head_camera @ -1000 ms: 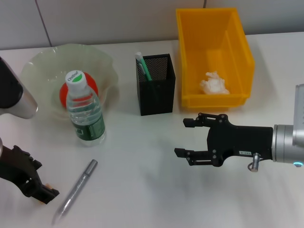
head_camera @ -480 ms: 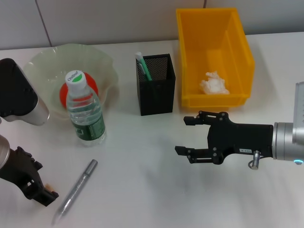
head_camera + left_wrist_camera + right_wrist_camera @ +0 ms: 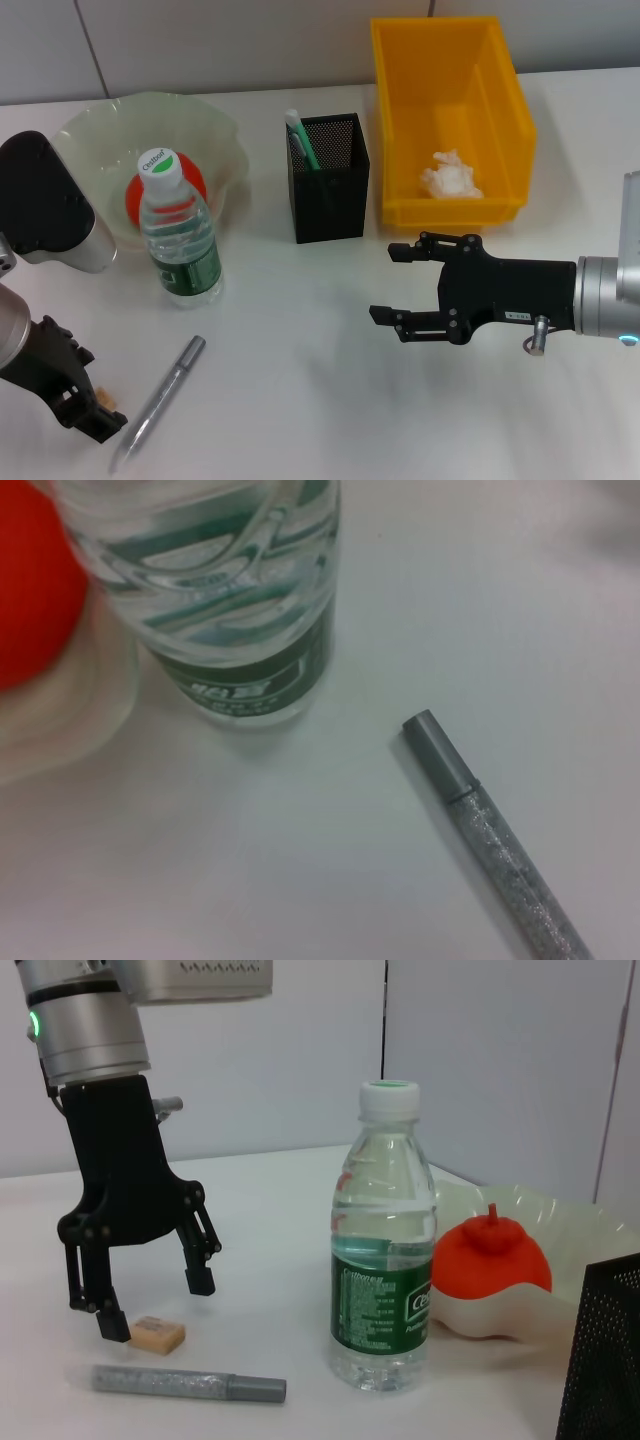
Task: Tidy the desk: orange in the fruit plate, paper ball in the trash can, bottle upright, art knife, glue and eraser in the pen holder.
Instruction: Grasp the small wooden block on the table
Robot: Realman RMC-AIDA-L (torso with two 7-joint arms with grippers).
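The small tan eraser (image 3: 158, 1333) lies on the table between the spread fingers of my left gripper (image 3: 157, 1303), which is open and low over it at the near left (image 3: 92, 408). Just beside it lies the silver art knife (image 3: 160, 400) (image 3: 500, 850) (image 3: 188, 1383). The bottle (image 3: 180, 240) (image 3: 383, 1280) stands upright in front of the fruit plate (image 3: 215, 125), which holds the orange (image 3: 185, 190) (image 3: 490, 1255). A green glue stick (image 3: 300, 140) stands in the black pen holder (image 3: 330, 190). The paper ball (image 3: 450, 175) lies in the yellow trash can (image 3: 500, 90). My right gripper (image 3: 400, 285) hovers open and empty at mid right.
The bottle stands close behind the art knife (image 3: 230, 590). The pen holder's mesh corner (image 3: 600, 1360) shows at the edge of the right wrist view. White table (image 3: 300, 400) lies between the two grippers.
My left arm has swung rightward and its gripper has shifted slightly nearer, so the eraser shows more between its fingers. The right gripper has barely moved.
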